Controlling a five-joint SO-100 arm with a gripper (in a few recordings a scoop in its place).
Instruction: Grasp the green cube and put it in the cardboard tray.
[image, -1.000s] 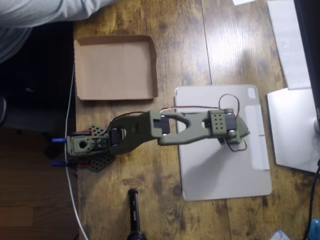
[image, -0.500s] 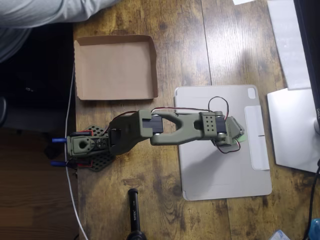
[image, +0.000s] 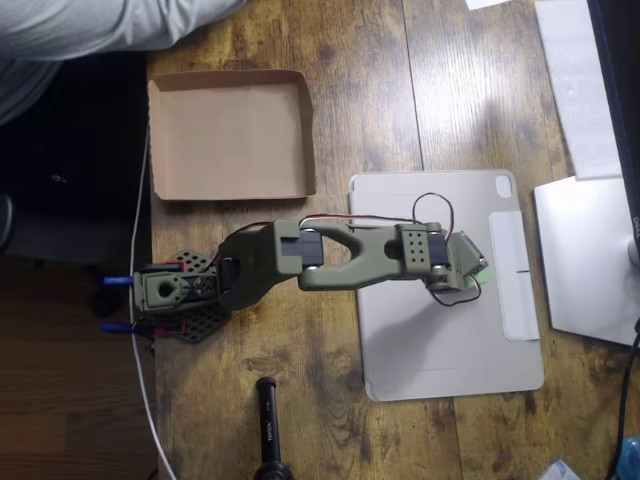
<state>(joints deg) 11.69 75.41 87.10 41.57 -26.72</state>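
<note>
Overhead view: the arm has drawn slightly leftward over the grey tablet cover (image: 450, 340); the hand (image: 472, 268) sits at the green cube (image: 484, 273), grip state indiscernible; cardboard tray (image: 232, 190) lies empty, far left on the worktop (image: 360, 90); jaw opening probably imminent.

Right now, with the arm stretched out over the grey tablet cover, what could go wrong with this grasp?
The hand hides nearly all of the green cube, so the grip is unclear; it may be shallow and slip. The cube lies on the smooth tablet cover, where a nudge could make it slide. The cardboard tray sits across the table, a long carry.
</note>
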